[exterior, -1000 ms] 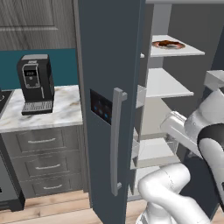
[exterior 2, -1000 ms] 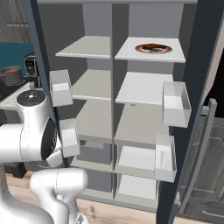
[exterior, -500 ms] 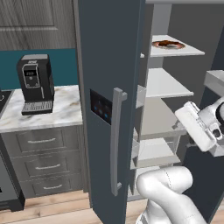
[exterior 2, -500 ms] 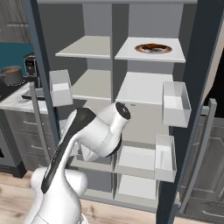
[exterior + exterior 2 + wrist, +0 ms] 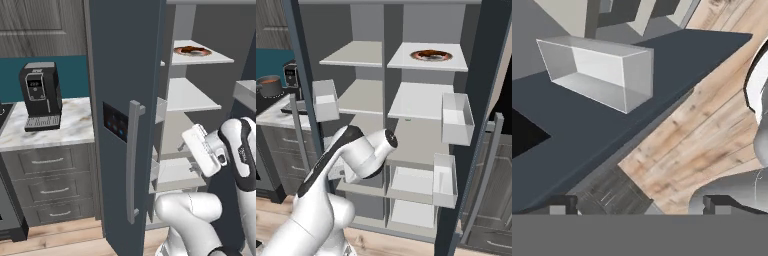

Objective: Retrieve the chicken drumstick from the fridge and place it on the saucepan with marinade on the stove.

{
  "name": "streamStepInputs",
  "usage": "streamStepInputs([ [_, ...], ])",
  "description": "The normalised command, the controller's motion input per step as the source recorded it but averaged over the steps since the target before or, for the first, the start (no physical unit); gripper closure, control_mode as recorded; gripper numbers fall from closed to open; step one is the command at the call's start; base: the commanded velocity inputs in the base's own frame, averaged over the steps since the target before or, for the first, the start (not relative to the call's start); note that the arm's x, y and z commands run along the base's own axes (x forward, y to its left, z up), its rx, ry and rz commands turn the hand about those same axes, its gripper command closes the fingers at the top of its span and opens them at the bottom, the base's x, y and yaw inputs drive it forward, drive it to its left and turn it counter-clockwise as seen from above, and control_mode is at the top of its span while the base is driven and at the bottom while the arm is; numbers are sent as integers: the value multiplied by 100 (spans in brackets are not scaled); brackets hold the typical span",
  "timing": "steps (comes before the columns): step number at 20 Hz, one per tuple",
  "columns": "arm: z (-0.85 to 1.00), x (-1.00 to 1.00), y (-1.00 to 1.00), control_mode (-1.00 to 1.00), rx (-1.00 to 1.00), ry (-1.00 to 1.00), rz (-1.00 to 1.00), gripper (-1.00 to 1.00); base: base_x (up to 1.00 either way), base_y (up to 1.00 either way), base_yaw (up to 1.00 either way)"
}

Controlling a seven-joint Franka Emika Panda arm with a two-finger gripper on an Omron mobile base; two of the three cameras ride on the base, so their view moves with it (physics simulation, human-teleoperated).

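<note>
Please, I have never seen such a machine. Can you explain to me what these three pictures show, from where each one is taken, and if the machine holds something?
This is a rendered kitchen with a white robot arm standing before an open fridge. Two pictures come from cameras on the robot's base, behind the arm to its left and right. The third comes from a camera on the hand, now looking down at the wooden floor and a clear bin on the fridge door.

On the top right shelf lies a pinkish-brown plate with the reddish-brown chicken drumstick. Left of the fridge, a black coffee machine stands on the marble counter, and a saucepan with orange-red marinade sits on the stove. The gripper is open and holds nothing.
</note>
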Motion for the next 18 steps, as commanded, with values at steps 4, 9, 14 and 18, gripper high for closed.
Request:
streamStepInputs([
  [4,-23,72,-26,-100,0,0,0,-100,0,0,0],
  [9,-40,71,0,-100,0,0,1,-100,0,0,0],
  [14,-50,63,0,-100,0,0,6,-100,0,0,0],
  [18,-47,42,0,-100,1,0,8,-100,0,0,0],
])
